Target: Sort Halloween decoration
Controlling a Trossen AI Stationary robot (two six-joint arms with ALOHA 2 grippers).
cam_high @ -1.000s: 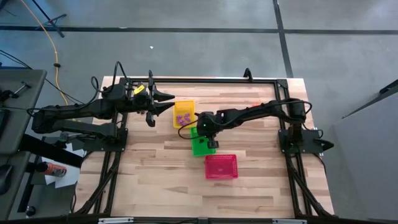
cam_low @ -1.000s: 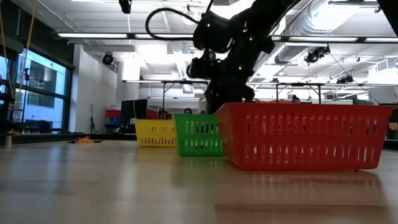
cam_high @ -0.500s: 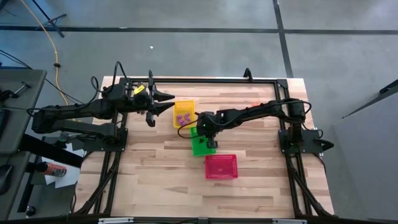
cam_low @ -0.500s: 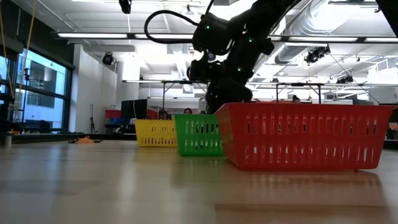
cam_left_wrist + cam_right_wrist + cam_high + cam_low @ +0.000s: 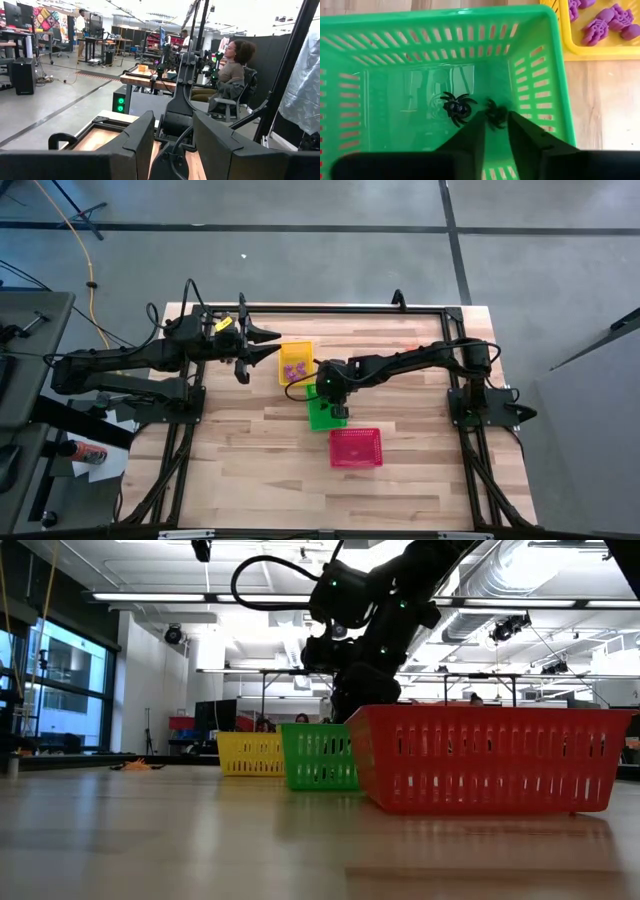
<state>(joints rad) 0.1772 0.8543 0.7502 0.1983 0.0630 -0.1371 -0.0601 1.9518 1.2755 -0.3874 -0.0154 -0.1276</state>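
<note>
Two black spiders (image 5: 456, 107) lie in the green basket (image 5: 350, 75), one just beyond my slightly spread right fingers (image 5: 475, 137); light, stiff, leggy, best pinched across the body, while my left fingers (image 5: 137, 140) wait apart.

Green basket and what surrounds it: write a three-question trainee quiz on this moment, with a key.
1. True or false: the purple trinkets lie in the green basket.
2. Which tool hangs over the green basket? A) the left tool B) the right tool
3. Fill in: the two black spiders lie on the floor of the ____ basket.

Key:
1. False. They lie in the yellow basket beside it.
2. B. The left tool waits by the yellow basket, aimed out at the room.
3. Green. One spider lies clear; the other shows between the right tool's fingers, whose jaws stand slightly apart.
</note>
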